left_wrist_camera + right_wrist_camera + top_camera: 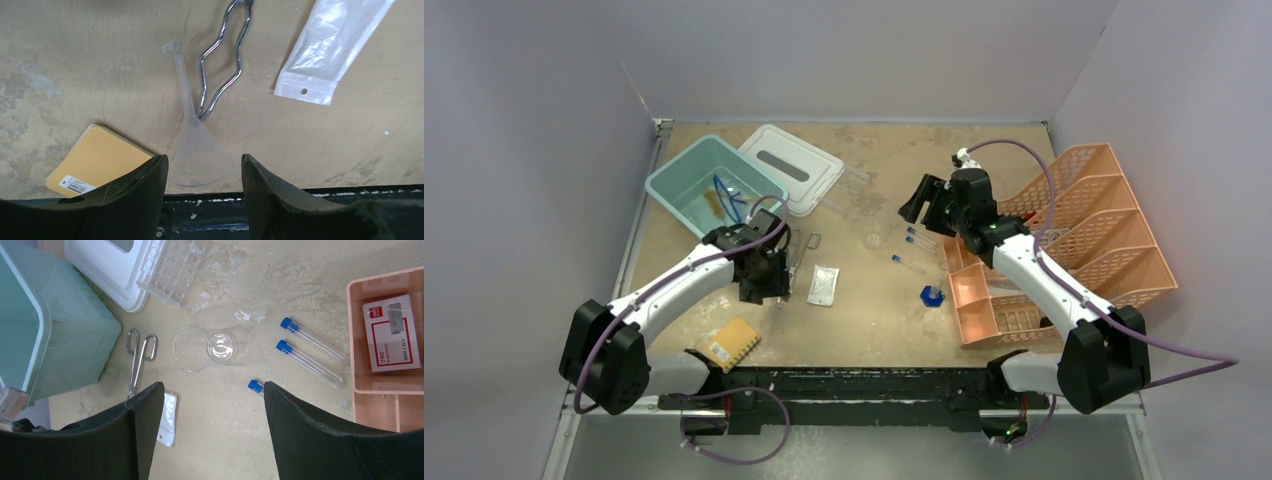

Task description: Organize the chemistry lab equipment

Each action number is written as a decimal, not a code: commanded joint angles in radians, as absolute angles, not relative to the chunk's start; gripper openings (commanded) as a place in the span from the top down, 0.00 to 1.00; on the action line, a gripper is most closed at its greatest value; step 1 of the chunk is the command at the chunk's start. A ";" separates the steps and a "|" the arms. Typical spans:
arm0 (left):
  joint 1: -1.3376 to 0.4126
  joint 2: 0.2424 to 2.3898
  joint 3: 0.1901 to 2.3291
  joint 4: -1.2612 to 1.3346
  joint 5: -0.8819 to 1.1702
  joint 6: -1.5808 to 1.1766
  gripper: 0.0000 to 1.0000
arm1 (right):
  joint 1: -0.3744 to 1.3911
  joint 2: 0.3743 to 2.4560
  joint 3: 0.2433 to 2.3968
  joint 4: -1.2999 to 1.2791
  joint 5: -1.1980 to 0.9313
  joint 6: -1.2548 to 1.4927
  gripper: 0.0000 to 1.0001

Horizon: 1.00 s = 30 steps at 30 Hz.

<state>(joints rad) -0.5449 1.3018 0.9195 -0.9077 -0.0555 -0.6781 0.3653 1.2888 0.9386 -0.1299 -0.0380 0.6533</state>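
Left hand (pixel 204 158) — empty, open above the funnel (pixel 192 125)

We see the table (pixel 874 320) under bright, even light from overhead. Shadows on it are soft and short, the darkest beneath the left arm (pixel 679 280). The grey walls (pixel 524 150) dim toward the upper corners of the top view. In the left wrist view the white packet (pixel 330 45) glares, the metal tongs (pixel 238 59) throw a thin shadow, and the clear funnel (pixel 197 150) reads hazy. The right wrist view is sharp: the test tubes (pixel 310 347) show crisp edges and the glass dish (pixel 220 347) carries small highlights.
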 commanded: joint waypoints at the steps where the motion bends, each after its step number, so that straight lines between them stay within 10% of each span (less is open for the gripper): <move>1: -0.552 1.261 0.824 -0.817 -0.040 -0.766 0.45 | 0.364 1.275 0.989 -0.140 -0.038 0.662 0.26; 30: -0.574 1.361 0.737 -0.796 -0.078 -0.827 0.86 | 0.364 1.278 0.984 -0.161 -0.023 0.652 0.27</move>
